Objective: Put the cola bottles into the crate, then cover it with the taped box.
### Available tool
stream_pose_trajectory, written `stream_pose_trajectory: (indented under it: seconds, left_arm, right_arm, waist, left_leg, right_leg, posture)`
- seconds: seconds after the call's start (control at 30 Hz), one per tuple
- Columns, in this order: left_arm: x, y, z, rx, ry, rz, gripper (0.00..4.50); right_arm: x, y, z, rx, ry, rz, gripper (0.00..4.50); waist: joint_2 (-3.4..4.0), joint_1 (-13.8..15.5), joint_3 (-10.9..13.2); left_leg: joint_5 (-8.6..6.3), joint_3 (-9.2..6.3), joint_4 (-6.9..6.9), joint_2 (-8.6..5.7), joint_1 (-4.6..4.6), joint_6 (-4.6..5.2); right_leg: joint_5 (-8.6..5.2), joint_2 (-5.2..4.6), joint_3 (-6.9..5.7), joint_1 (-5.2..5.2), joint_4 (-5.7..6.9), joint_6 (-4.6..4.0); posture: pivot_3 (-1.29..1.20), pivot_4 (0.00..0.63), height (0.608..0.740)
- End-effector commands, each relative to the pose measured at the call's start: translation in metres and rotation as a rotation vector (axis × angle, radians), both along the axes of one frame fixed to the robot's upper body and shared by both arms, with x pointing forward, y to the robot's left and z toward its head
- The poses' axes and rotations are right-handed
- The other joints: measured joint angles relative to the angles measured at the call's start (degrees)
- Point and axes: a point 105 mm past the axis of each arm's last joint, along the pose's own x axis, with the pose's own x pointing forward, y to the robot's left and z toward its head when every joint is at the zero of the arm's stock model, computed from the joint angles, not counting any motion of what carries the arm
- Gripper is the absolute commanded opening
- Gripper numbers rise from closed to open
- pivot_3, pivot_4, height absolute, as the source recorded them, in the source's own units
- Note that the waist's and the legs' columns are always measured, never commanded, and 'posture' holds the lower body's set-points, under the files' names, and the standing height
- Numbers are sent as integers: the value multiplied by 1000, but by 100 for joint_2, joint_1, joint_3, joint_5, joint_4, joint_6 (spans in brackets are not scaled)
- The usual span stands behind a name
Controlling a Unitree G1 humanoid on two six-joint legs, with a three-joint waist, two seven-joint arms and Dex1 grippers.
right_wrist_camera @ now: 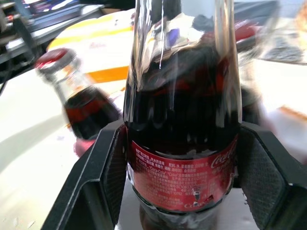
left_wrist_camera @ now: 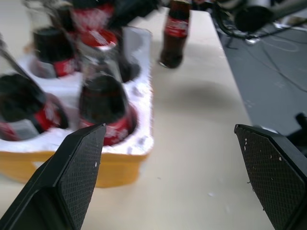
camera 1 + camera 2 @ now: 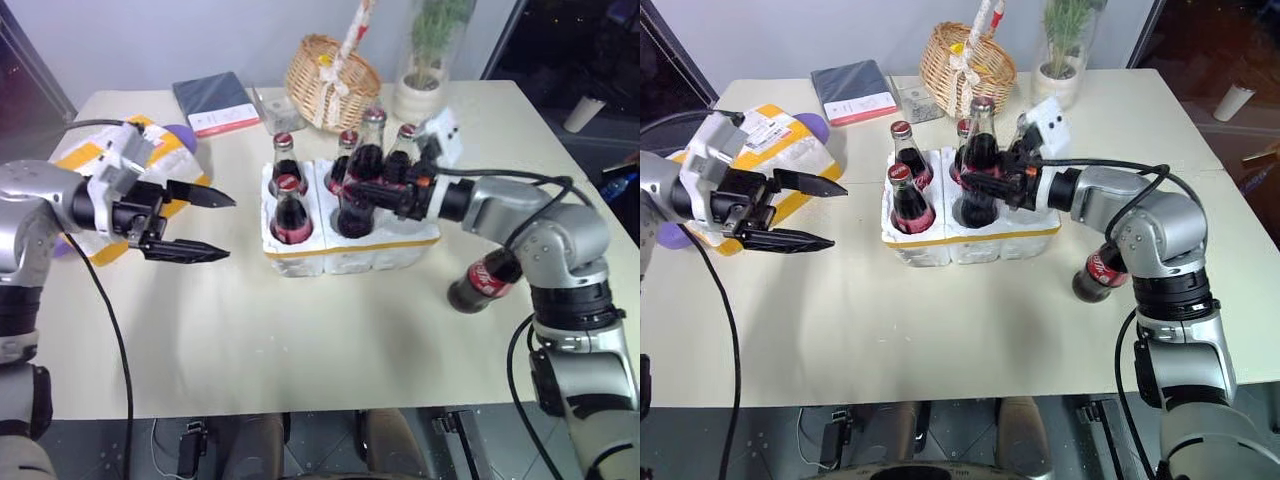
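The right tool pinches a glass cola bottle by its labelled body over the crate mid-worktop, probably above an empty well. Smooth, heavy, breakable glass: grip the waist. The left tool is spread, empty.

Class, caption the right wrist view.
Right gripper shut on a cola bottle above the crate.
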Motion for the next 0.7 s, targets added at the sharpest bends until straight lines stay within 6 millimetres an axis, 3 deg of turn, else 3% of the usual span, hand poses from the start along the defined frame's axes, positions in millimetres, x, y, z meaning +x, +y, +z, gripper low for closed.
stream_pose_trajectory:
  seconds: [0.03,0.17,0.2,0.27,0.53,0.7]
  left_arm:
    - [-2,5,15,-17,-67,37,4500]
    - [-1,4,16,-34,-72,50,4500]
    - [-1,3,16,-35,-72,50,4500]
    - [-1,1,15,-39,-70,47,4500]
    - [7,-5,12,-53,-71,28,4500]
    - [12,-9,11,-61,-66,1,4500]
  right_arm:
    - [-6,6,12,23,-86,43,2840]
    - [2,9,-9,-15,-62,16,2840]
    - [6,9,-15,-37,-62,-2,3637]
    - [10,10,-17,-58,-68,-21,4413]
    - [-22,18,15,-57,-112,63,4468]
    - [-49,17,63,-23,-146,105,4468]
  waist:
    - [0,-34,0]
    - [0,-66,0]
    - [0,-76,0]
    - [0,-87,0]
    - [0,-84,0]
    - [1,-84,0]
  left_leg:
    - [0,0,1,0,0,0]
    - [0,-1,5,0,0,0]
    - [0,-1,6,0,1,0]
    - [0,-1,5,0,2,0]
    - [0,-3,6,0,2,0]
    - [0,-4,8,0,3,0]
  right_leg:
    - [0,0,0,0,1,0]
    - [0,0,0,2,6,0]
    - [0,0,0,2,7,0]
    - [0,0,0,2,7,0]
    - [0,0,0,1,13,0]
    - [0,0,0,1,14,0]
  posture:
    - [0,150,740]
    - [0,150,740]
    - [0,150,740]
    - [0,150,740]
    - [0,150,740]
    - [0,150,740]
